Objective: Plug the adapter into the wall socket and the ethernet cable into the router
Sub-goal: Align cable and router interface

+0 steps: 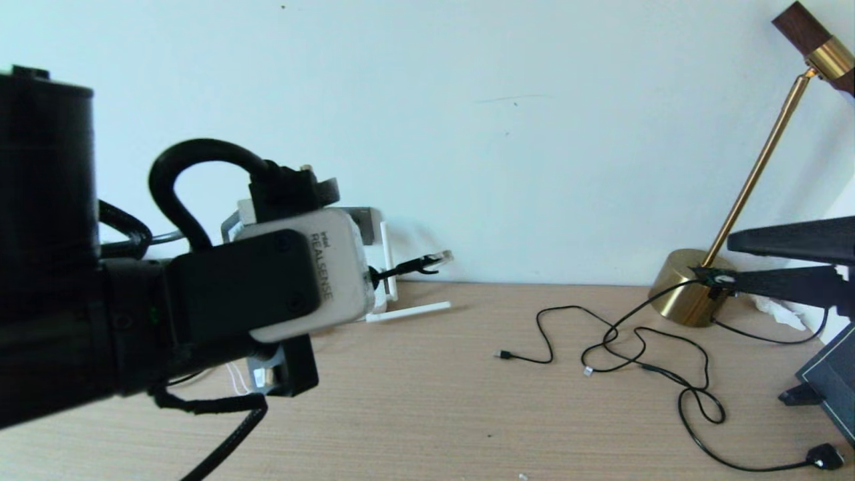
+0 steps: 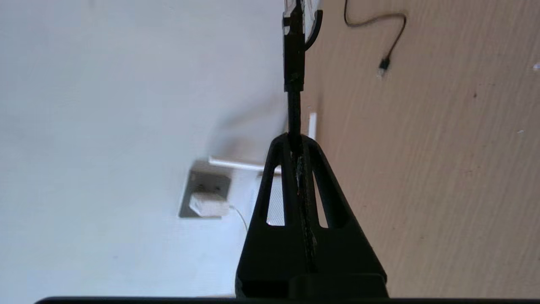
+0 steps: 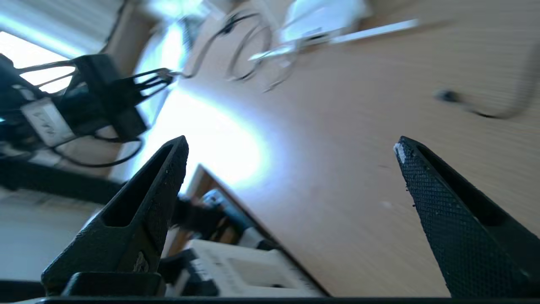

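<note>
My left gripper (image 2: 295,138) is shut on the black ethernet cable (image 2: 294,105), a short way behind its boot. The clear clip plug (image 1: 435,256) sticks out ahead of the fingers, in the air just to the right of the router (image 2: 276,202). The white router with its stick antennas (image 1: 409,312) lies against the wall, mostly hidden behind my left wrist. The white adapter (image 2: 207,205) sits in the dark grey wall socket (image 2: 201,182), its thin white cord trailing off. My right gripper (image 3: 291,145) is open with nothing between its fingers, out over the table's right side (image 1: 712,256).
Thin black cables (image 1: 641,347) with small plugs loop across the wooden table's (image 1: 427,414) right half, ending in a black plug (image 1: 825,456). A brass lamp (image 1: 688,294) stands at the back right by the wall. A dark object (image 1: 828,384) sits at the right edge.
</note>
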`<state>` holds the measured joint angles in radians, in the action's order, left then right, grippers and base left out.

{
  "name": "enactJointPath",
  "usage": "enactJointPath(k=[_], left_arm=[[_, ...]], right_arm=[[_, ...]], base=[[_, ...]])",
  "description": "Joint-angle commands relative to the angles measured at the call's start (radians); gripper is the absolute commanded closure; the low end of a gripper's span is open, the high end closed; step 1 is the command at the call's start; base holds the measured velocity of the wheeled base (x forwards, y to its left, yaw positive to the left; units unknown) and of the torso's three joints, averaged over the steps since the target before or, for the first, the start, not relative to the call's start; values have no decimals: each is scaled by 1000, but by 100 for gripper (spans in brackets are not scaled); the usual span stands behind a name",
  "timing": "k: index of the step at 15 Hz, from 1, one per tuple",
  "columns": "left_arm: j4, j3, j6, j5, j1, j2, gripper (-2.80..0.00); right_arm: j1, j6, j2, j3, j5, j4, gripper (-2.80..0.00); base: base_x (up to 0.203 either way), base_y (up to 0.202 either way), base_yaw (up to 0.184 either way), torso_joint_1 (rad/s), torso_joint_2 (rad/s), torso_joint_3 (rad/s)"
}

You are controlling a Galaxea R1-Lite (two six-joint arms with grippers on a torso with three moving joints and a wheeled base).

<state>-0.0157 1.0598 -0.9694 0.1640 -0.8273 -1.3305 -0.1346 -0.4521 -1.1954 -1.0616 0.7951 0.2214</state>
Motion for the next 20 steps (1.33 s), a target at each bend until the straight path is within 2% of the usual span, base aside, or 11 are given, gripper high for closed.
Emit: enactJointPath(k=[1,4,7,11,18,20], left_arm=[[1,55,-6,-8,-17,-63,0],[3,164,-4,-35,-79,-182,0],[28,270,1,-36,-149,-315,0],[47,379,1,-34,-197,-436,0],[69,406,-1,-34,-210,-481,0],[71,408,-2,-34,-210,-486,0]], right_arm=[[-37,-5,-101,-27,11,-44,-280],[-53,-5,-109,11,15,-165,-280],[-56,2,-131,17,19,-195,-280],[-85,-7,-132,42,22,-273,-280],[-111,-4,-112,73,24,-280,-280],[-115,1,-111,89,46,-280,-280]], base=[[0,0,0,0,0,0],[0,0,0,0,0,0],[0,0,0,0,0,0],[0,0,0,0,0,0],[0,0,0,0,0,0],[0,0,0,0,0,0]])
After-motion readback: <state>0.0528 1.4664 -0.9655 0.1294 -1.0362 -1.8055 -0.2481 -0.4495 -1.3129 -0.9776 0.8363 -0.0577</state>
